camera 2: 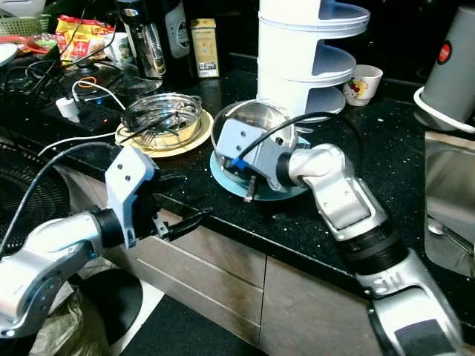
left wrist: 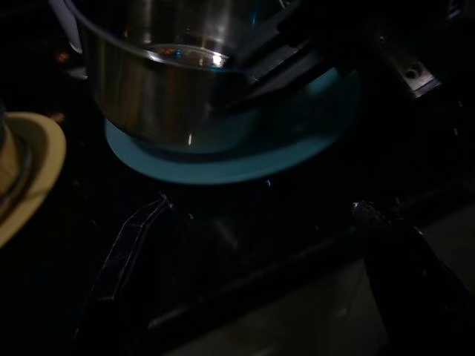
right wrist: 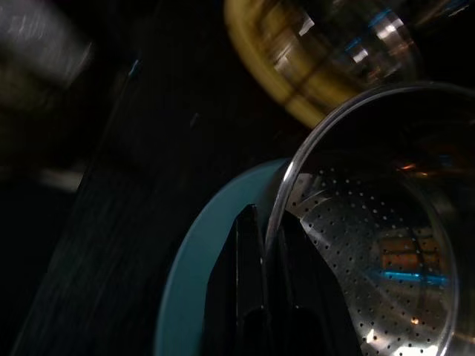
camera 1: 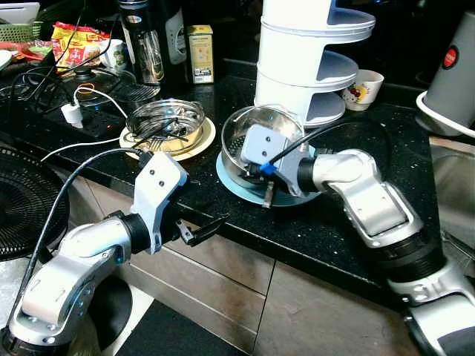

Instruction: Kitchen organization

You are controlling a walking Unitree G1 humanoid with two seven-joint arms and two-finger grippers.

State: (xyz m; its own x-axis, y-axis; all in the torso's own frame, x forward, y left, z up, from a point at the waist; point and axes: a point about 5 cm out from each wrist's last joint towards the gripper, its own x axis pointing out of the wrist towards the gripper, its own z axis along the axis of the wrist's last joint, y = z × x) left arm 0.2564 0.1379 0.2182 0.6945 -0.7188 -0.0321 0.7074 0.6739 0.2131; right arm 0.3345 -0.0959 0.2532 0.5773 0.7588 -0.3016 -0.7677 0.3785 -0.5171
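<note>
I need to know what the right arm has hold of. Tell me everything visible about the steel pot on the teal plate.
The steel pot is a round, shiny metal vessel with a thin rim and a perforated floor, like a steamer insert. It stands upright on the teal plate on the black countertop, in front of the white tiered rack. The right gripper pinches its rim, one finger inside and one outside.
</note>
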